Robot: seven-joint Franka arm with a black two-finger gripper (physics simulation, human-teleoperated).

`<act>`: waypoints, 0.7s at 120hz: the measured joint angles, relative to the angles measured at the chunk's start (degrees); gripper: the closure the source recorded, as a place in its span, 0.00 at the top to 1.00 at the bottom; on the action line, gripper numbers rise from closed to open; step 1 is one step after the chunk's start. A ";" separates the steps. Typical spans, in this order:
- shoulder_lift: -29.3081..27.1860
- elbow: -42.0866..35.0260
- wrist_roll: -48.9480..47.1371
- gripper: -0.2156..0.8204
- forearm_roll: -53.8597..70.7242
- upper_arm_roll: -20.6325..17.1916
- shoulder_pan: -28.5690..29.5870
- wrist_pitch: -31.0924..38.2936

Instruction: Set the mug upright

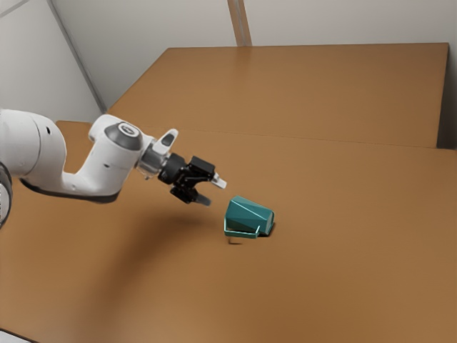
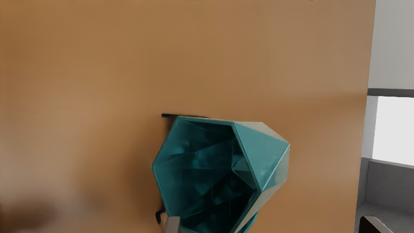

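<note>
Teal mug lies tipped just beyond the wide-spread jaws, mouth toward them.

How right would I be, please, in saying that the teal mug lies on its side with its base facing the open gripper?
Not quite: the teal mug does lie on its side, but its mouth, not its base, faces the open gripper; the wrist view looks into it.
</note>
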 joint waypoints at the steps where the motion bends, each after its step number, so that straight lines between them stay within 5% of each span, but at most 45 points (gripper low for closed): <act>1: 0.21 0.06 0.43 0.79 -0.09 0.00 0.00 0.11; 84: 6.74 2.16 23.53 0.79 -7.94 -1.81 -0.68 -0.47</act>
